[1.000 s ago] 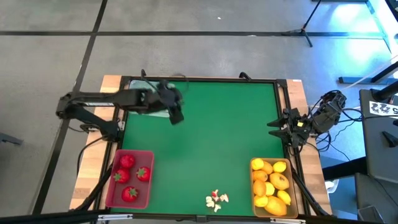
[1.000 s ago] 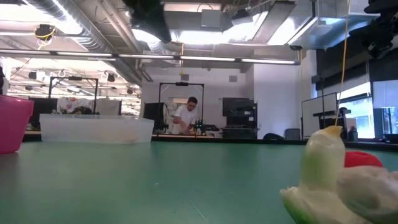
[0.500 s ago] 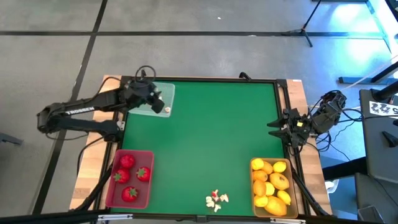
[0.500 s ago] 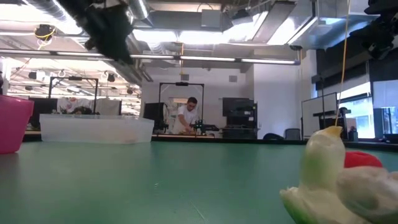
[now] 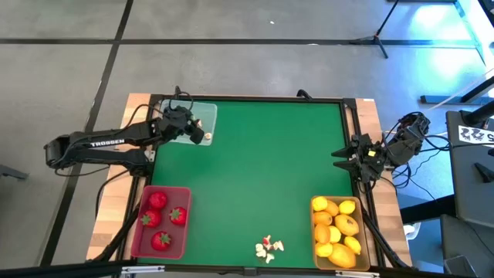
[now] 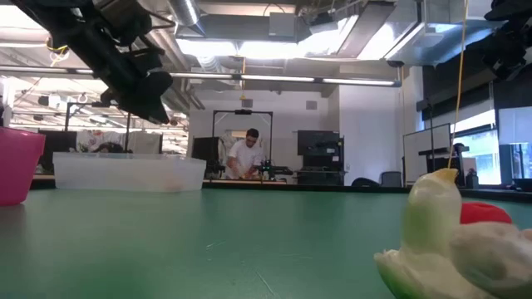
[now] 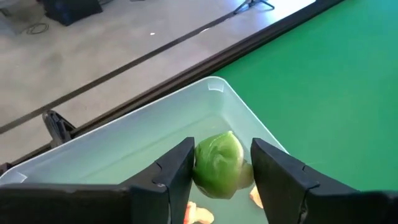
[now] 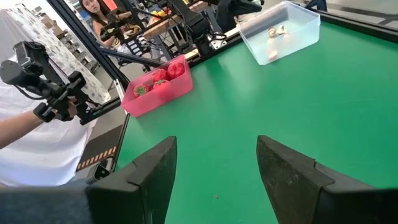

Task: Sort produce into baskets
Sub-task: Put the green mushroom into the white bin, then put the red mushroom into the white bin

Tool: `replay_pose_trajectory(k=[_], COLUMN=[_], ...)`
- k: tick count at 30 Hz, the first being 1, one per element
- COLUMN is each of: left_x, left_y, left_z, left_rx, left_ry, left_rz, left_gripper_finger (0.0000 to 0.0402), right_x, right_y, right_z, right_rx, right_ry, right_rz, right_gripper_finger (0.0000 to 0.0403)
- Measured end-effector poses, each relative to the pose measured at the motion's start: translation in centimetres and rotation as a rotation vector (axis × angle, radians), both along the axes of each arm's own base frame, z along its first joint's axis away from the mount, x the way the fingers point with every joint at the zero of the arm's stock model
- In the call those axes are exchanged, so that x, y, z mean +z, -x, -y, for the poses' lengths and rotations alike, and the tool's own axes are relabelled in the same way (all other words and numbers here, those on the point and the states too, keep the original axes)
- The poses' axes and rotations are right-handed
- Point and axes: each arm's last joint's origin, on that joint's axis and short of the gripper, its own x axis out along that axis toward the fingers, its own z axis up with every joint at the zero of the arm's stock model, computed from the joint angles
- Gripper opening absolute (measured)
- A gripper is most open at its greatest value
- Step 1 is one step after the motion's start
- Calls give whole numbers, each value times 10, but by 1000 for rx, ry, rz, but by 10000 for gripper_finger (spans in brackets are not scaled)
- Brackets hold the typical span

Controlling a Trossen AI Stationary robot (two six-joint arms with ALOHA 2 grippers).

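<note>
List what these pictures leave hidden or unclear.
- Left wrist view: the left gripper stands over the clear translucent plastic tray; its jaws flank the pale green round piece, hiding any contact.
- High view: the tiny white-and-red bits are too small to identify.
- Low view: the pink tray is cut off.

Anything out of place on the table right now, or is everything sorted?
One loose pile stands out: small white-and-red bits lie on the green mat near the front edge, between the red basket and yellow basket, in neither. Nothing looks spilled or damaged.
</note>
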Motion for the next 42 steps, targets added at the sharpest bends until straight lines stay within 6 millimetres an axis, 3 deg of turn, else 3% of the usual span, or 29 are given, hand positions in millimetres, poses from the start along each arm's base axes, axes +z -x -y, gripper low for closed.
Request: replay_pose_trajectory(k=[12, 22, 25, 31, 42], left_x=[1, 1, 1, 7, 20], left_y=[-1, -4, -8, -25, -61], left_z=[0, 5, 10, 40, 108], left_rx=[-35, -69, -174, -567, -898], left_ry=[3, 2, 59, 227, 195], left_rz=[2, 5, 42, 195, 464], left_gripper_finger=[236, 238, 238, 237, 237], right_x=[0, 0, 0, 0, 0], right_y=[0, 0, 0, 0, 0], right_z=[0, 0, 0, 0, 1], right_rx=[-1, -1, -1, -4, -20], right_ry=[0, -1, -1, 0, 4], right_rz=[0, 0, 0, 1, 5], right_gripper_finger=[221, 221, 221, 221, 221])
